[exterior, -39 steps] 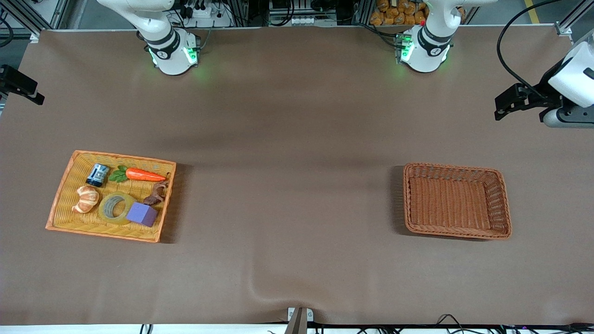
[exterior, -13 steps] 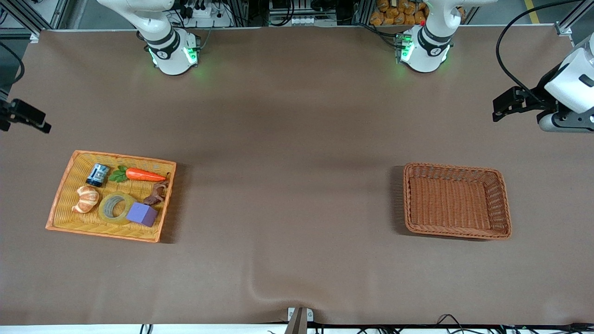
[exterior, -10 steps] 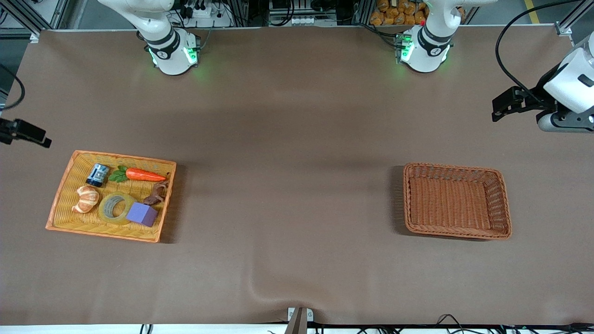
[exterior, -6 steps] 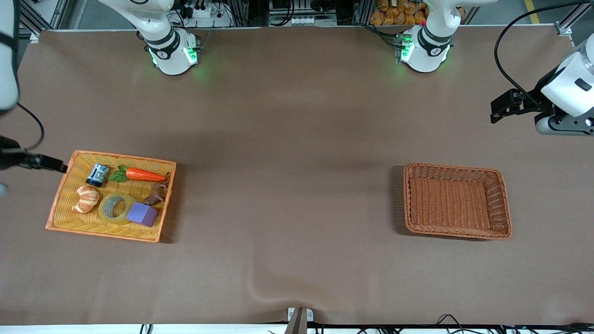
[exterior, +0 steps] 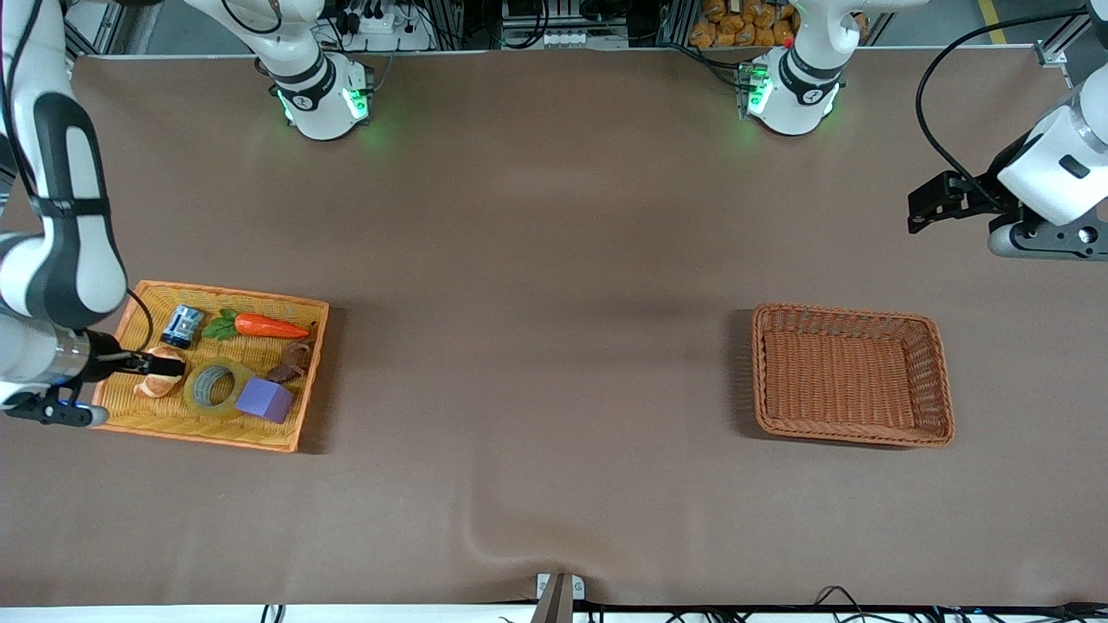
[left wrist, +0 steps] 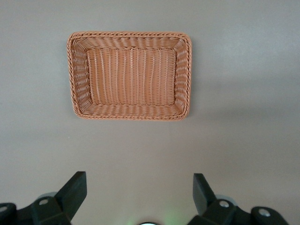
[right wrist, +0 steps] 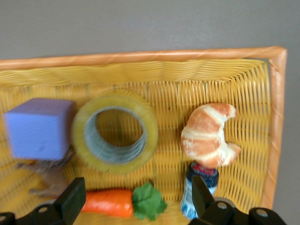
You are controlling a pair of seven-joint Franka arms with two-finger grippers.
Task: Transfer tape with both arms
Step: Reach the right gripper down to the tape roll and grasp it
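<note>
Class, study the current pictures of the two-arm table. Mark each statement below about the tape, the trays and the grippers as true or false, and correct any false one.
1. The tape lies flat in the yellow tray, touching the purple cube. True.
2. The right gripper is shut on the tape. False: it is open over the croissant, holding nothing.
3. The brown basket holds the carrot. False: nothing shows in it; the carrot is in the yellow tray.
4. The left gripper is open, up over bare table at the left arm's end. True.
5. The tape is nearer to the front camera than the carrot. True.
</note>
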